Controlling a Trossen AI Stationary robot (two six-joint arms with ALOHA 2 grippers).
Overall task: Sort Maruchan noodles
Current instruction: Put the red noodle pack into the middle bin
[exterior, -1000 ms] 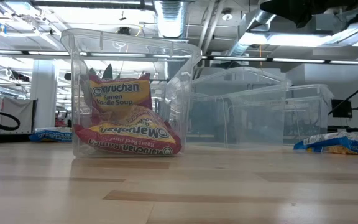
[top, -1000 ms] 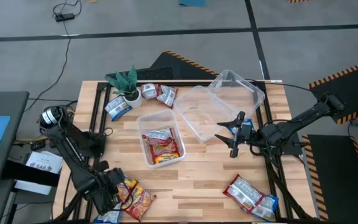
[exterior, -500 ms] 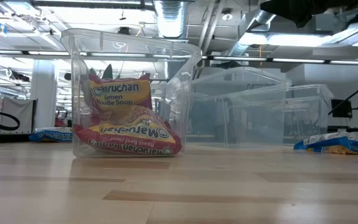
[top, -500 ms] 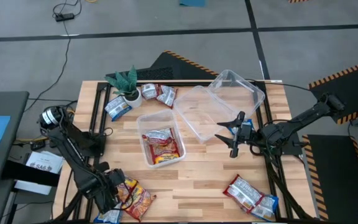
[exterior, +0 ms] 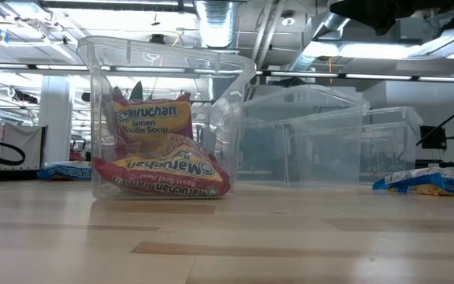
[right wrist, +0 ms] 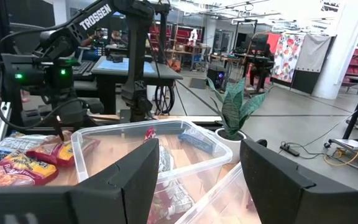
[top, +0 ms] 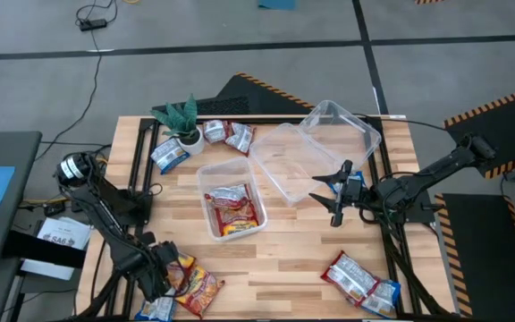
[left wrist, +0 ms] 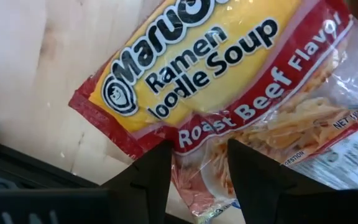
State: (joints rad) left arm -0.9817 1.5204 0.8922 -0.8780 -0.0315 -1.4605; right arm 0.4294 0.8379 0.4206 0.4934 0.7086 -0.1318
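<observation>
At the surface's near left corner, we are clamping the left gripper on a roast beef noodle packet.
We are judging it light, crinkly and brittle inside, so its sealed edge is suiting us best; a blue packet is crowding it, while the right gripper is waiting released beside the empty tubs, near the half-filled tub.

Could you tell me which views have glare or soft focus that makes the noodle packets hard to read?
Low view: bright ceiling lights behind, yet the packet in the clear tub reads clearly; the packets at the right edge look soft. Left wrist view: the roast beef packet is sharp, with slight sheen. High view: even light, print too small to read.
</observation>
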